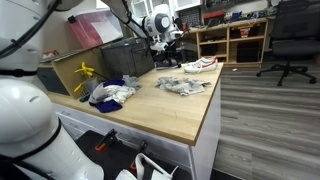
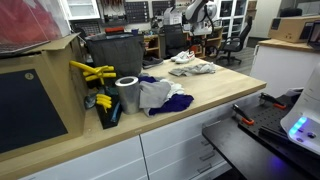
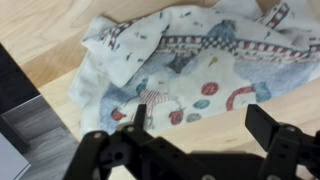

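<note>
My gripper (image 3: 200, 118) is open and empty, hovering well above the wooden table over the edge of a patterned cloth (image 3: 190, 55), pale with blue, red and striped prints. In both exterior views the gripper (image 1: 168, 47) (image 2: 193, 30) hangs above the far end of the table, near the same crumpled cloth (image 1: 184, 86) (image 2: 190, 68). A white shoe with red trim (image 1: 201, 64) lies just beyond the cloth. Nothing sits between the fingers.
A pile of white and purple cloths (image 1: 112, 93) (image 2: 160, 95) lies nearer the table's other end. Yellow clamps (image 2: 90, 72) and a metal can (image 2: 127, 93) stand by a dark bin (image 1: 128, 57). The table's edge (image 3: 40, 95) drops to grey floor.
</note>
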